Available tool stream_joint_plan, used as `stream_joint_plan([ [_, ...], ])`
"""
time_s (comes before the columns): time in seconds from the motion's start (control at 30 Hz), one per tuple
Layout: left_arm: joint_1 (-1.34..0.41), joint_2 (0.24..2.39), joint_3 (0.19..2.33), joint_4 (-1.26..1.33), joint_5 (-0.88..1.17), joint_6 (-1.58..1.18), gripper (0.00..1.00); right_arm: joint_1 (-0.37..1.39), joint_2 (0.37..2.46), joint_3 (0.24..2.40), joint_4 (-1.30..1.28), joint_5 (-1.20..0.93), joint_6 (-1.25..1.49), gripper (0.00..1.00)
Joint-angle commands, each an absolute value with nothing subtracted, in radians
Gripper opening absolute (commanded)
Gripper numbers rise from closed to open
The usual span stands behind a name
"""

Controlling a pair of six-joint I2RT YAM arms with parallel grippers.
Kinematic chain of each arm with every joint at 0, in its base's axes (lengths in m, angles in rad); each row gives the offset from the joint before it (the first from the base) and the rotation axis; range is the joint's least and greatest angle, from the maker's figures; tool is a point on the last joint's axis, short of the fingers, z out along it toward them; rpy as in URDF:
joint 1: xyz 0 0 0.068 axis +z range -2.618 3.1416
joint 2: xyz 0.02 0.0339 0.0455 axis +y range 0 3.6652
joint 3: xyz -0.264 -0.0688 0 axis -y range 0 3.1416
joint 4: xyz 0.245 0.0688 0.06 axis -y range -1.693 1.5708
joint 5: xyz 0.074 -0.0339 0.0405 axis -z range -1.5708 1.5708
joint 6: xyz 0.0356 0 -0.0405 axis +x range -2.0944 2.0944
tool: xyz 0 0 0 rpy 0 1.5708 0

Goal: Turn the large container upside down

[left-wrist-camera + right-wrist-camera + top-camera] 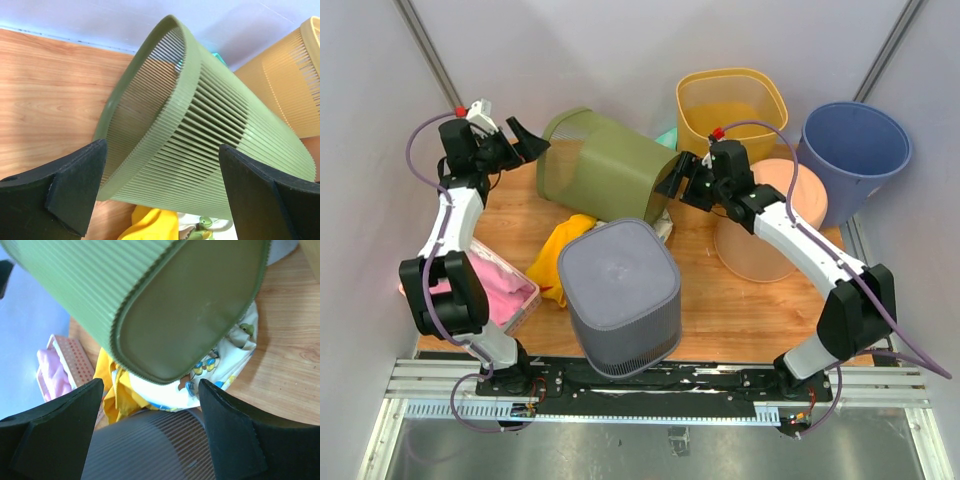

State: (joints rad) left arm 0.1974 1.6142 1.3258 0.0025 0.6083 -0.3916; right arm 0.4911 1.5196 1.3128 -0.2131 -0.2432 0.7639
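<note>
A large green ribbed container [610,170] lies on its side at the back middle of the wooden table, open mouth to the left, base to the right. My left gripper [525,140] is open just left of its rim; in the left wrist view the ribbed wall [210,125] lies between and beyond my spread fingers [75,190]. My right gripper [675,180] is open at the base end; the right wrist view shows the flat base [185,305] above my spread fingers [235,440]. Neither gripper holds it.
A grey container [620,290] stands upside down in front, with a yellow cloth [555,255] and a printed white cloth [220,365] between it and the green one. A yellow bin [685,95], blue bin [840,150] and peach container [770,240] crowd the right; a pink tray [525,305] is left.
</note>
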Motion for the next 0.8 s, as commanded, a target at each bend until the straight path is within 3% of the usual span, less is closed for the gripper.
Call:
stream_joint_plan([
  [0.0, 0.182, 1.541, 1.372, -0.005, 0.560, -0.374, 0.98, 0.529, 1.545, 1.320, -0.135, -0.094, 0.872, 0.79],
  [0.37, 0.153, 1.744, 1.615, -0.114, 0.509, -0.363, 0.98, 0.532, 1.667, 1.366, 0.112, -0.171, 0.954, 0.78],
  [0.77, 0.151, 1.763, 1.489, -0.123, 0.437, -0.300, 0.98, 0.546, 1.741, 1.506, 0.225, -0.408, 0.917, 0.77],
])
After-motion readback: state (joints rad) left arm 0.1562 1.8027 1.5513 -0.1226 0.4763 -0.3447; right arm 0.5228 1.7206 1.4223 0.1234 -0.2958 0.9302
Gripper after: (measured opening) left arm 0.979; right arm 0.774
